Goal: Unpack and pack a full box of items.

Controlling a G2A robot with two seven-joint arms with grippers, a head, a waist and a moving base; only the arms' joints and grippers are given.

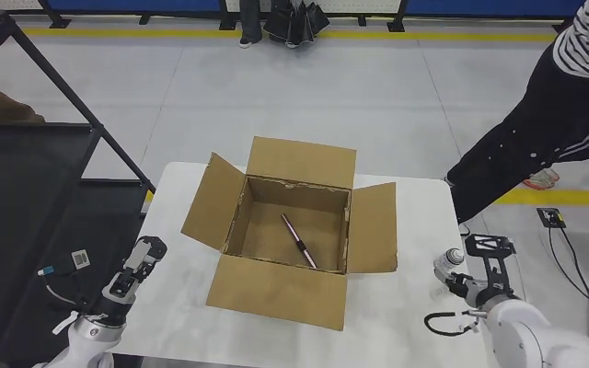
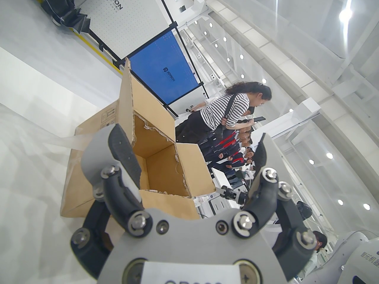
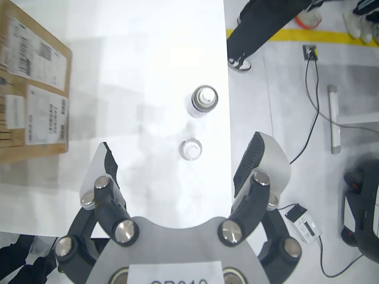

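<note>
An open cardboard box [image 1: 282, 235] stands in the middle of the white table [image 1: 405, 317], all its flaps folded outward. A dark slim pen [image 1: 298, 241] lies slanted on its floor. Near the table's right edge stand a white-capped bottle [image 3: 203, 101] [image 1: 451, 259] and a smaller clear bottle [image 3: 190, 149]. My right gripper [image 3: 181, 144] [image 1: 490, 247] hangs open above them, nothing between its fingers. My left gripper [image 2: 189, 137] [image 1: 147, 248] is open and empty by the table's left edge, facing the box [image 2: 154, 149].
A black metal frame [image 1: 74, 101] and dark platform lie left of the table. A person in striped clothes [image 1: 543, 120] stands at the far right corner. Cables and a small device [image 3: 303, 223] lie on the floor to the right.
</note>
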